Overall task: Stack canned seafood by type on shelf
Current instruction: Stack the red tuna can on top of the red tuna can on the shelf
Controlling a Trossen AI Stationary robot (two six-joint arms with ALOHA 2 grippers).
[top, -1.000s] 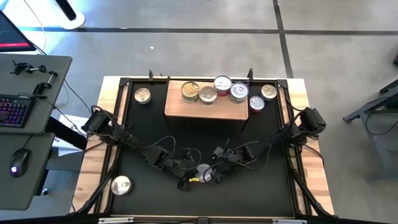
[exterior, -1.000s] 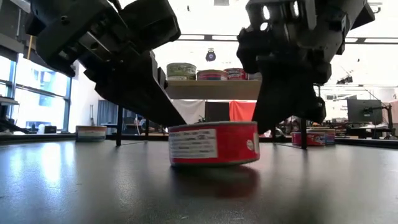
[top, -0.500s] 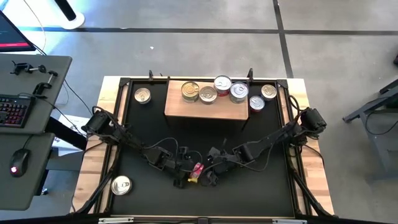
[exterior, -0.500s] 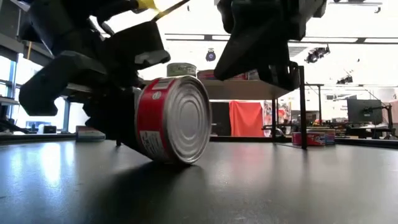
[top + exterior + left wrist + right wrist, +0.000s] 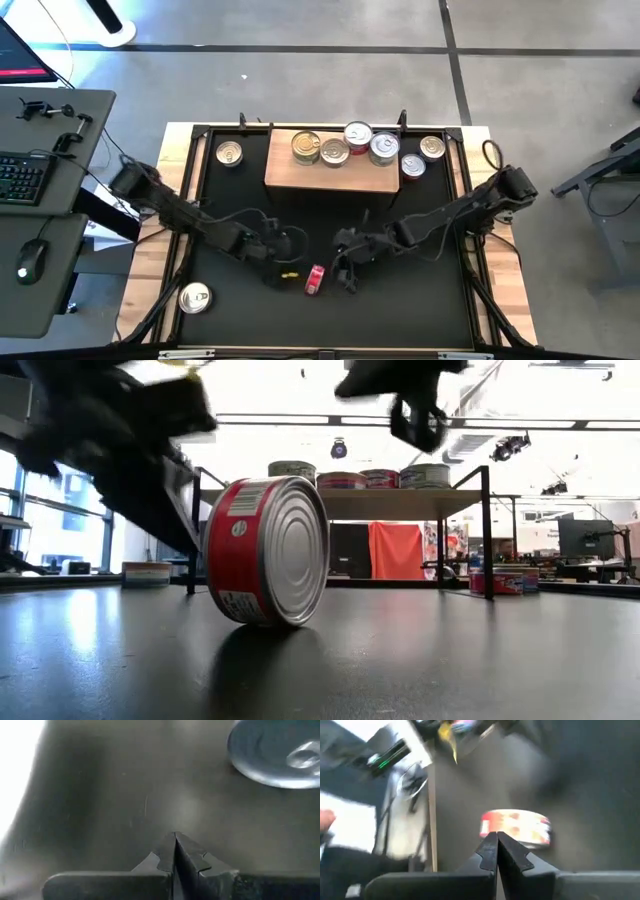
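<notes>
Red-sided round tin (image 5: 265, 550) stands on edge, ribbed silver lid showing.

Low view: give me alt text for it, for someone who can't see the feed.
A red-sided can stands on its edge on the black mat, silver end facing the camera, touched by neither arm. Both arms hang blurred above it. Behind, the wooden shelf carries a row of cans.
</notes>
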